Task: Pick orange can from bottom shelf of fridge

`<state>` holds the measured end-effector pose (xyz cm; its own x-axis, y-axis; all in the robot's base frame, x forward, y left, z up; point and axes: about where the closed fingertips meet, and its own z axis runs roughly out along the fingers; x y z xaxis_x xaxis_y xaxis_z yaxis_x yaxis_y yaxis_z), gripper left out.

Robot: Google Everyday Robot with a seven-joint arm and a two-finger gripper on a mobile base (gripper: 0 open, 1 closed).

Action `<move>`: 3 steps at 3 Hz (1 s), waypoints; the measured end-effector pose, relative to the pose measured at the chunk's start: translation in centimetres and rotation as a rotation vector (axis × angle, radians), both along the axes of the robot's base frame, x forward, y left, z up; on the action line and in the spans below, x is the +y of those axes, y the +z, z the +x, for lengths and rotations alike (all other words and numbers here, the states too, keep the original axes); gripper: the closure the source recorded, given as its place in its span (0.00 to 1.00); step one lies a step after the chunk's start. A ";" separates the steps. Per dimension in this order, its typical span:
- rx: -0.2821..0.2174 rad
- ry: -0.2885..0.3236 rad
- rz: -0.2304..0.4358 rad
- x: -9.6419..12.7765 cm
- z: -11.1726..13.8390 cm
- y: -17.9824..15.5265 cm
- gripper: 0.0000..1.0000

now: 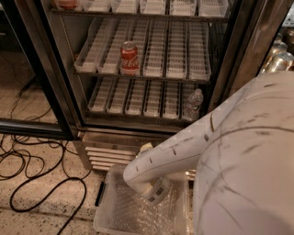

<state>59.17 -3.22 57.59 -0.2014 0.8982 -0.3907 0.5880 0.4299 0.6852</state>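
The fridge (64,87) stands open in front of me, with white laned racks. The bottom shelf (138,97) holds a clear water bottle (194,104) at its right end. No orange can shows on it; the can is hidden or out of view. A red Coca-Cola can (129,58) stands on the rack above. My white arm (183,147) fills the lower right and crosses below the fridge's louvred base (108,153). My gripper is hidden behind the arm but for a yellowish bit above it.
A clear plastic bin (108,213) lined with bubble wrap lies on the floor under the arm's end. Black cables (32,170) lie looped on the speckled floor at left. A second fridge compartment with silver cans (280,59) is at the right. A reddish item (68,3) sits on the top rack.
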 end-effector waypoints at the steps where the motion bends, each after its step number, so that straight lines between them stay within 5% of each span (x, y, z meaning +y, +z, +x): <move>1: 0.097 0.029 0.066 1.6 -2.9 -1.0 1.00; 3: 0.245 0.099 0.260 7.5 -8.5 -0.9 1.00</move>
